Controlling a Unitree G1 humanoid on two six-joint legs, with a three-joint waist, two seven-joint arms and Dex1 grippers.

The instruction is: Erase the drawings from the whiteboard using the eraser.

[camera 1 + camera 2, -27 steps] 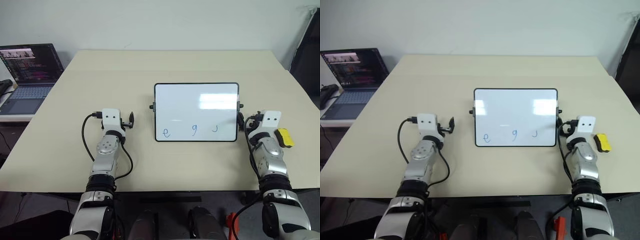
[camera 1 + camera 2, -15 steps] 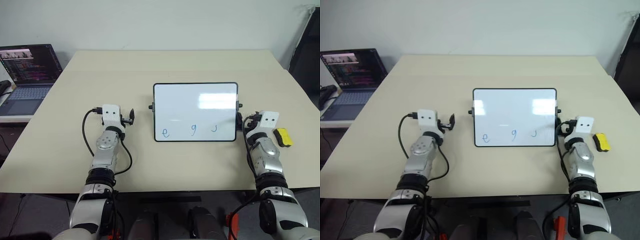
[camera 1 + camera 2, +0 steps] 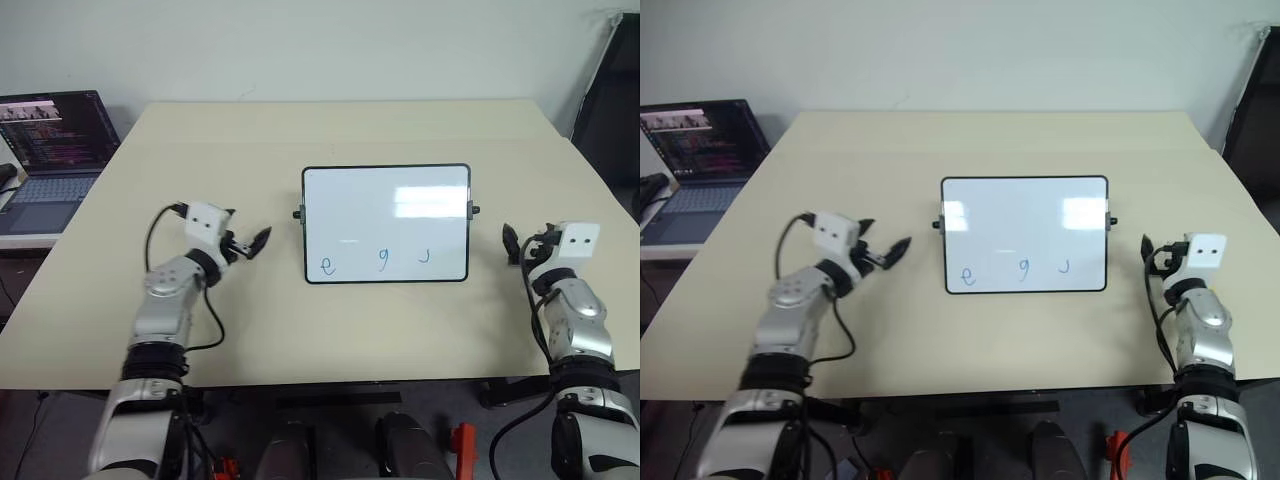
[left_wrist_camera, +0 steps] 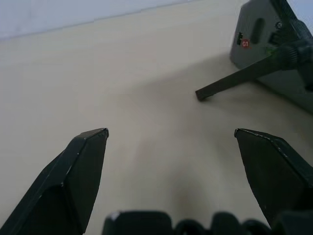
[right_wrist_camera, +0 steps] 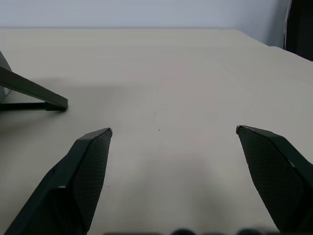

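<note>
Three small blue marker squiggles (image 3: 383, 260) run in a row along the near edge of the small white glossy board with thin black frame (image 3: 386, 200). Nothing is wiped yet, so the task is at its start.

The whiteboard sits mid-way across the beige tabletop (image 3: 250, 140), propped on a thin dark stand leg (image 4: 234, 83). It likely leans back so the face tilts toward the robot for easy wiping.

Left gripper (image 3: 252, 243) hovers off the whiteboard's left side, near but not touching, angled in toward the frame. Its jaws are spread wide with nothing between them. My guess is it's staged to steady the board while the other arm wipes.

Right gripper (image 5: 173, 129) sits off the whiteboard's right side, pointing ahead over bare table. Its jaws are also fully apart and hold nothing. It looks ready for a pick, since the eraser has to be in a grip before any wiping.

Open dark laptop (image 3: 50, 150) sits far left of the whiteboard, off the table and out of the way.

Risk: the propped board may slide or tip under wiping pressure if it isn't braced.
</note>
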